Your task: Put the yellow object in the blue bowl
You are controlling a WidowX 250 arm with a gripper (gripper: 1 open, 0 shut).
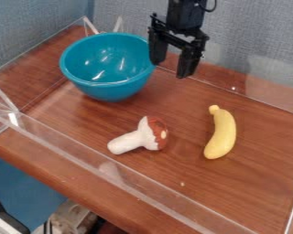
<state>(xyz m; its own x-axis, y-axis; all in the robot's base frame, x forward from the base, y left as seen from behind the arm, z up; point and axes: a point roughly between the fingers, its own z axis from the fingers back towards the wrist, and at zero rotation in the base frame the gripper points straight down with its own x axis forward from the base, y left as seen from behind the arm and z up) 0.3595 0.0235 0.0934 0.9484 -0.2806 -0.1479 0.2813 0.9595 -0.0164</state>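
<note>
here the gripper point(178, 57) is seen wide open and empty beside the blue bowl point(107, 66), while the yellow object point(219, 132) – judged light, stiff, slippery – lies well apart and is best pinched across its middle.

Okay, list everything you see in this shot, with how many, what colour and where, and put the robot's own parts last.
Curved glossy yellow toy banana: one, yellow, lying on the wood at right, apart from everything else.
Round deep teal-blue bowl: one, teal-blue, upright at back left.
Toy mushroom with white stem and red-brown cap: one, lying on its side near the front, left of the banana.
Wooden tabletop: one, dark red-brown, under everything.
Clear plastic wall: one, transparent, bordering the tabletop.
Black gripper: one, black, pointing down beside the bowl's right rim, jaws open and empty.
</note>
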